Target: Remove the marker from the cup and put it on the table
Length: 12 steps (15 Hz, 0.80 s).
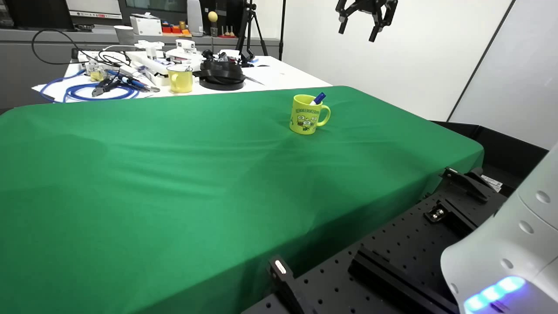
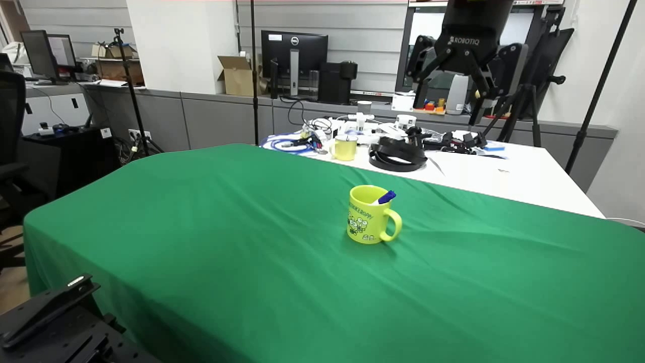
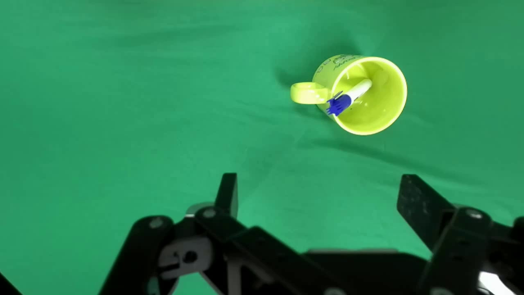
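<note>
The bright yellow cup (image 1: 304,118) stands upright on the green-covered table (image 1: 174,174). It also shows in an exterior view (image 2: 364,218) and in the wrist view (image 3: 385,112). The marker (image 1: 319,99) leans inside the cup, its blue end sticking out over the rim on the handle side. In the wrist view the marker (image 3: 350,97) shows its white body down in the cup. My gripper (image 3: 319,178) is open and empty, high above the table. It shows in both exterior views (image 1: 357,35), (image 2: 446,112), apart from cup and marker.
A white table (image 1: 283,76) adjoins the far edge, with cables, a black strap roll (image 1: 222,74) and a paler yellow cup (image 1: 181,80). The white arm base (image 1: 492,253) and a black perforated plate (image 1: 392,244) sit by the green table's near edge.
</note>
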Available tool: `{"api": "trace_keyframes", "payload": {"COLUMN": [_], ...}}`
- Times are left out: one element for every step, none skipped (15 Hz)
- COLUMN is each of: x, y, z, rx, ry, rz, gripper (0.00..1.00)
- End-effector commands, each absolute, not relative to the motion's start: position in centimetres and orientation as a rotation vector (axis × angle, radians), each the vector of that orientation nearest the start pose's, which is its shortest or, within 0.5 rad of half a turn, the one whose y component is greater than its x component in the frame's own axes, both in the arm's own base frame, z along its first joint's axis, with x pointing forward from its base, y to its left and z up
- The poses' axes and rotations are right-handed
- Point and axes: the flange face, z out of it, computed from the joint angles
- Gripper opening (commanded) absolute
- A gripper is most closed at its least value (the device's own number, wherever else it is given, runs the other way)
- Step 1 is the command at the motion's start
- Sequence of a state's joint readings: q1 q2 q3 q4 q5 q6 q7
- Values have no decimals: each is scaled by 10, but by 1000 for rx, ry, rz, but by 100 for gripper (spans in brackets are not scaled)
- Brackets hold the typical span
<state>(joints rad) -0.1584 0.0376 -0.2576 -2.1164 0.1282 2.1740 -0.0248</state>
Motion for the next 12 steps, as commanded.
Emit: {"api": "trace_keyframes", "payload": {"x": [518,519,521,523,526,530,533,537,541,545,549,553], "y": [-234,-235,-237,-237,-238,-236,-234,-231,-228,-226,-225,-223], "z": [380,370,361,352,344,335,328,321,314,309,304,299], "rx": [-2867,-2844,-2819,-2791,-2764,-2738,-2712,-2683,-2657,-2625,-2590,-2551], "ry": [960,1025,1087,1147,1209,1269,1331,1392,1454,1511,1562,1607], "rz": [12,32,57,85,105,132,158,181,203,230,263,309], "gripper": [100,100,100,100,100,100,100,100,100,100,100,100]}}
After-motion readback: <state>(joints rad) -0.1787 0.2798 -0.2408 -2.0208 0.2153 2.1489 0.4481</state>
